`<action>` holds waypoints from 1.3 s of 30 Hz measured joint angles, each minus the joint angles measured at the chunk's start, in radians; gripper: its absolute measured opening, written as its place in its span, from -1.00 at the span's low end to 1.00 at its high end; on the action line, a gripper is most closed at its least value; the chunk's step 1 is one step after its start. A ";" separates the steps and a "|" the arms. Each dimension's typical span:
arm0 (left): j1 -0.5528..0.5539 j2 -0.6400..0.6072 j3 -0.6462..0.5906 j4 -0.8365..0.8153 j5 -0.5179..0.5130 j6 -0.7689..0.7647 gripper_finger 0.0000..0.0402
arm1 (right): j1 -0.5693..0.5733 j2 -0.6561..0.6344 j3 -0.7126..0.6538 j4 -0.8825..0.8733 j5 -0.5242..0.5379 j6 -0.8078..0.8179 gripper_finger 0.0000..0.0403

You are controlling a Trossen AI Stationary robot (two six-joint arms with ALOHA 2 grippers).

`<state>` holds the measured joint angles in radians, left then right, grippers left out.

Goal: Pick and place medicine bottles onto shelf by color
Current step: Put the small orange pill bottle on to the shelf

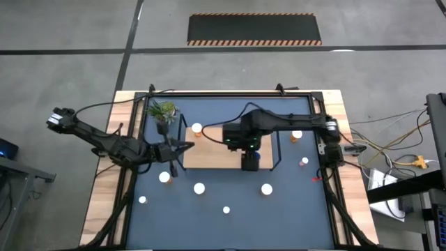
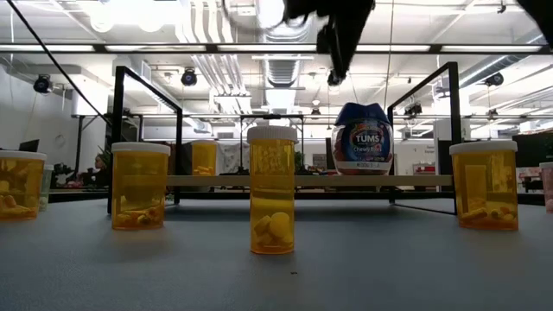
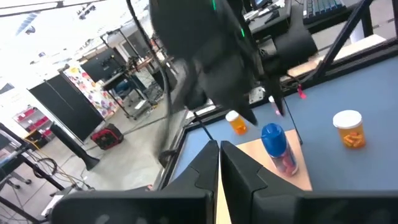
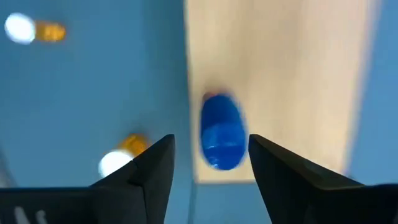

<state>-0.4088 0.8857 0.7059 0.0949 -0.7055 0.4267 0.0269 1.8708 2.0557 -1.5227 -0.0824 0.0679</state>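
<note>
The blue bottle [image 4: 221, 131] stands on the shelf [image 4: 292, 74] at its edge, directly below the right gripper [image 4: 210, 163], whose spread fingers hold nothing.

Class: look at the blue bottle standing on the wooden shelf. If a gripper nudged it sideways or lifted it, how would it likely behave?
The blue bottle looks rigid plastic, so it probably would not deform. It stands upright near the edge of the shelf, so a sideways push might send it off. Its rounded body could roll if tipped. The right gripper is open above it.
</note>
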 joint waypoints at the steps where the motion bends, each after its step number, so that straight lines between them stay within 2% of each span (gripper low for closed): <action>1: 0.000 0.006 0.000 0.002 0.000 0.000 -1.00 | 0.016 -0.034 -0.024 0.037 0.043 -0.001 -0.07; 3: 0.000 0.014 0.003 0.001 0.001 0.004 -1.00 | 0.052 -0.113 -0.095 0.134 0.100 -0.002 -0.12; 5: 0.000 0.021 0.009 0.002 0.005 0.005 -1.00 | 0.086 -0.203 -0.186 0.264 0.109 0.000 -0.17; 8: 0.000 0.030 0.013 0.003 0.009 0.003 -1.00 | 0.145 -0.343 -0.358 0.479 0.130 0.004 -0.24; 14: 0.001 0.061 0.013 0.028 0.024 -0.001 -1.00 | 0.279 -0.579 -0.743 0.917 0.266 -0.065 -0.35; 18: 0.001 0.105 0.013 0.087 0.032 -0.006 -1.00 | 0.351 -0.678 -0.966 1.208 0.293 -0.145 -0.41; 21: 0.001 0.148 0.012 0.116 0.064 -0.089 -1.00 | 0.389 -0.726 -1.096 1.362 0.293 -0.186 -0.45; 26: -0.002 0.244 0.021 0.112 0.187 -0.281 -1.00 | 0.427 -0.777 -1.253 1.525 0.293 -0.218 -0.53; 31: -0.013 0.355 0.084 0.111 0.279 -0.406 -1.00 | 0.432 -0.820 -1.361 1.653 0.293 -0.242 -0.61; 35: -0.016 0.455 0.169 0.083 0.354 -0.423 -1.00 | 0.432 -0.854 -1.432 1.714 0.286 -0.286 -0.67; 39: -0.018 0.540 0.268 -0.012 0.361 -0.428 -1.00 | 0.432 -0.902 -1.480 1.746 0.258 -0.308 -0.72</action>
<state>-0.4271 1.4258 0.9735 0.0825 -0.3447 -0.0018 0.4587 0.9687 0.5754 0.2233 0.1761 -0.2402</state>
